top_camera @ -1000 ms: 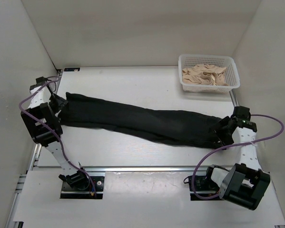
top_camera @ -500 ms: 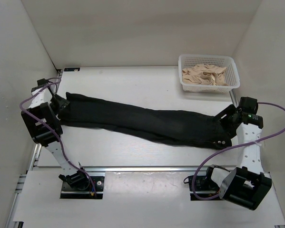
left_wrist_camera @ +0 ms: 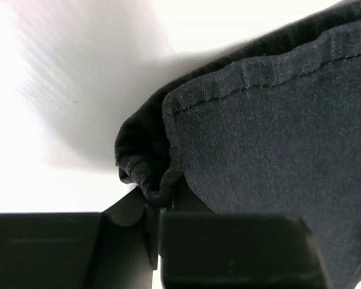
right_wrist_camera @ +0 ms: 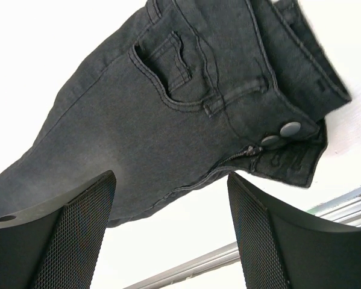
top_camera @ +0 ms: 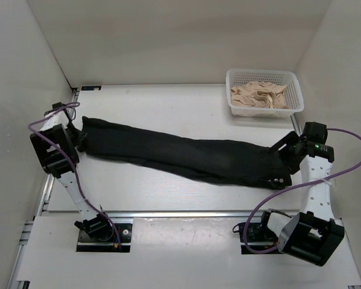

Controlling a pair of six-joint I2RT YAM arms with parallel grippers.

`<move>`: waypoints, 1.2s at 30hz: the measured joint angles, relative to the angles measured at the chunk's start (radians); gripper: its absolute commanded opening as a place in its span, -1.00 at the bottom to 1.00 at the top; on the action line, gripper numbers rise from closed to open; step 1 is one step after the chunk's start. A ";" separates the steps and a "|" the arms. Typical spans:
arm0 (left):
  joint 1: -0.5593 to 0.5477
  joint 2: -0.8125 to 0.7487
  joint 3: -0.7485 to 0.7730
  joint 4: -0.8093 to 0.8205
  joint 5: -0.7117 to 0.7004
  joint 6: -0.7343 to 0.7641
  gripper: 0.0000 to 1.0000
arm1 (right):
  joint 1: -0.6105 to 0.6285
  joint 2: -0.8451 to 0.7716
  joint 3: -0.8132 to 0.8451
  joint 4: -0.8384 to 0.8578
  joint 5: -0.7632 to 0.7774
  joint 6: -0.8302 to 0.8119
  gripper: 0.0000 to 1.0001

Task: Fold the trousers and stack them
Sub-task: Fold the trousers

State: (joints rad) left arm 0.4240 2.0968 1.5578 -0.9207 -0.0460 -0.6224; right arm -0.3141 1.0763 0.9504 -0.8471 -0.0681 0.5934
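- Top view: the trousers (top_camera: 180,158) lie stretched full length across the counter (top_camera: 168,108), with the leg ends at the left and the waist at the right. The legs appear to lie one on the other. The left claw (top_camera: 79,137) meets the leg ends and the right claw (top_camera: 288,155) sits at the waist. A basket (top_camera: 261,71) of beige cloth stands well apart, at the far right.
- Left wrist view: the left claw (left_wrist_camera: 156,208) is pinched tight on the bunched corner of the leg hem (left_wrist_camera: 150,180), with cloth caught between its fingers.
- Right wrist view: the right claw (right_wrist_camera: 169,180) stands wide apart above the waist and holds nothing. The waist button (right_wrist_camera: 290,127) shows just beyond it.
- Judgement: the step in hand looks like gripping the leg ends for the first end-to-end fold. Next, the left claw alone must carry the leg ends over toward the waist, while the right claw stays open and clear.
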 measured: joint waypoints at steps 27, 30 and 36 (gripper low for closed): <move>-1.025 -0.424 0.040 -0.069 -0.240 0.093 -0.78 | 0.047 -0.066 0.024 -0.024 -0.034 0.000 0.59; -1.191 -0.375 -0.038 -0.061 -0.254 -0.008 -0.78 | 0.053 -0.076 0.024 -0.027 -0.035 0.000 0.59; -1.344 -0.173 -0.043 -0.038 -0.297 -0.169 -0.78 | 0.071 -0.081 0.024 -0.039 -0.037 -0.005 0.59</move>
State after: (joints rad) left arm -0.9195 1.9240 1.5143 -0.9585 -0.3431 -0.7910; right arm -0.2436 0.9951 0.9741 -0.8856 -0.1051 0.5884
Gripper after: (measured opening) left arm 0.183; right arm 0.795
